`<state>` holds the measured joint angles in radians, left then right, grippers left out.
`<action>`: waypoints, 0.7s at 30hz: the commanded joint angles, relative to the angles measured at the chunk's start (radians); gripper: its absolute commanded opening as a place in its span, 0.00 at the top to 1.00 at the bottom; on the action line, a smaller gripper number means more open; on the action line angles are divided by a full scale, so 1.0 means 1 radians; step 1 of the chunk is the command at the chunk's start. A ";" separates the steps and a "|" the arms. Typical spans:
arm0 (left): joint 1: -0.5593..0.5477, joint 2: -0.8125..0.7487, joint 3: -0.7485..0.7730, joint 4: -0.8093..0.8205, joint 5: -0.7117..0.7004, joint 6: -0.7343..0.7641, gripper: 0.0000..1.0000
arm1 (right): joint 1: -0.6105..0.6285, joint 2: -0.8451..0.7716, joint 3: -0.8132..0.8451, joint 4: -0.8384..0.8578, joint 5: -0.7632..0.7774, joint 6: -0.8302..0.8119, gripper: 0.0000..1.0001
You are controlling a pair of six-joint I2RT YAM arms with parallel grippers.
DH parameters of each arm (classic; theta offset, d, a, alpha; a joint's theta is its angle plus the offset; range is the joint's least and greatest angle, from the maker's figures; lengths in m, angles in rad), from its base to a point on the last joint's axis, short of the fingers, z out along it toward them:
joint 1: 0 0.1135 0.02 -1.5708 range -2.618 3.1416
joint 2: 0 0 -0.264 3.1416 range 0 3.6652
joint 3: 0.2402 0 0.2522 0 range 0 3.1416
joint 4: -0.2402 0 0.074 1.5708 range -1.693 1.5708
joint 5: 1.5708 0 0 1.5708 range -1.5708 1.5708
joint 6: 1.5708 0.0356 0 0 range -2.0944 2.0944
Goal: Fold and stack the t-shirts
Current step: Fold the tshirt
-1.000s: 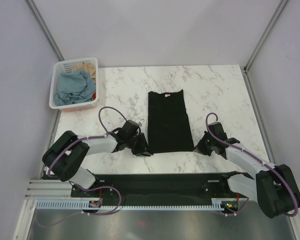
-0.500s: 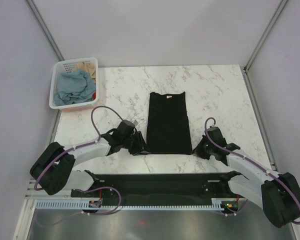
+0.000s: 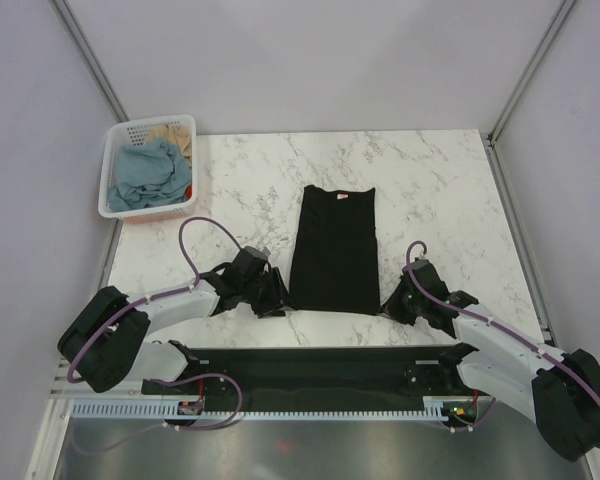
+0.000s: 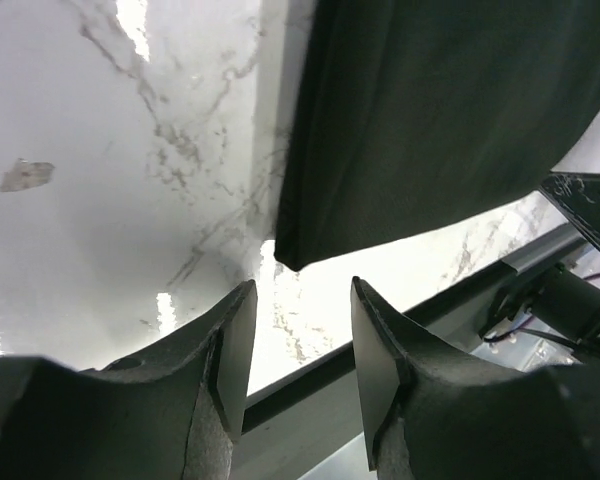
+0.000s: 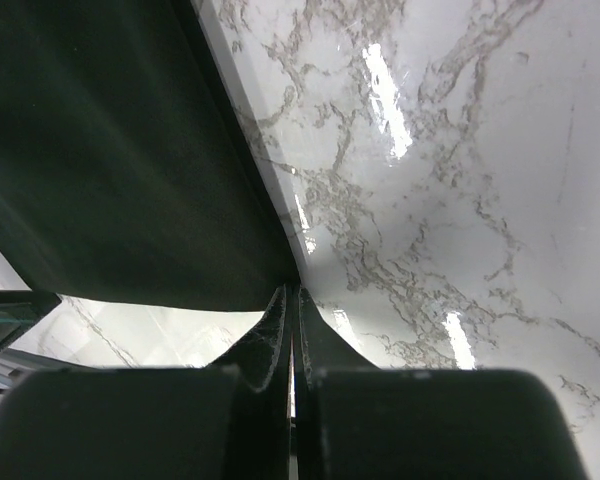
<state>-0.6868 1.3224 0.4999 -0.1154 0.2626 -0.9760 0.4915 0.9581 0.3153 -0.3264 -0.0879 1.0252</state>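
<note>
You're in a robot lab cell: plain grey panels point(image 3: 300, 60) on metal posts point(image 3: 83, 50) box in your marble-patterned worktop point(image 3: 440, 180), with cabled arms point(image 3: 170, 300) bolted to a rail point(image 3: 310, 372).

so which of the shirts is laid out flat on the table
The black t-shirt, folded into a narrow strip on the marble table. The blue t-shirt and the tan t-shirt sit crumpled in the white basket at the far left corner.

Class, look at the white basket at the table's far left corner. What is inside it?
A crumpled blue shirt fills most of the basket, a tan shirt lies behind it, and a red scrap shows at the right. Anything underneath is covered.
</note>
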 commanded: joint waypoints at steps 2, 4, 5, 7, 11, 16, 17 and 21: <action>-0.002 0.015 -0.003 0.003 -0.089 -0.023 0.50 | 0.007 -0.012 -0.012 -0.013 0.025 0.018 1.00; -0.002 0.049 0.018 0.003 -0.091 -0.023 0.50 | 0.007 -0.015 -0.012 -0.011 0.027 0.018 1.00; -0.002 0.063 0.026 0.003 -0.091 -0.023 0.50 | 0.009 -0.016 -0.013 -0.011 0.025 0.019 1.00; -0.002 0.092 0.045 0.003 -0.091 -0.023 0.50 | 0.007 -0.018 -0.016 -0.013 0.028 0.018 1.00; -0.002 0.112 0.051 0.003 -0.091 -0.023 0.50 | 0.007 -0.018 -0.018 -0.011 0.027 0.019 1.00; -0.002 0.091 0.052 0.003 -0.091 -0.023 0.50 | 0.007 -0.019 -0.013 -0.025 0.034 0.009 1.00; -0.002 0.080 0.049 0.003 -0.091 -0.023 0.50 | 0.007 -0.024 -0.009 -0.034 0.037 0.004 1.00; -0.002 0.023 0.034 0.002 -0.065 -0.010 0.98 | 0.009 -0.064 0.021 -0.097 0.053 -0.023 1.00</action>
<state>-0.6868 1.3903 0.5468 -0.1009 0.2325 -0.9909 0.4957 0.9276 0.3084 -0.3519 -0.0700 1.0241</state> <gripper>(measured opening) 0.117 0.010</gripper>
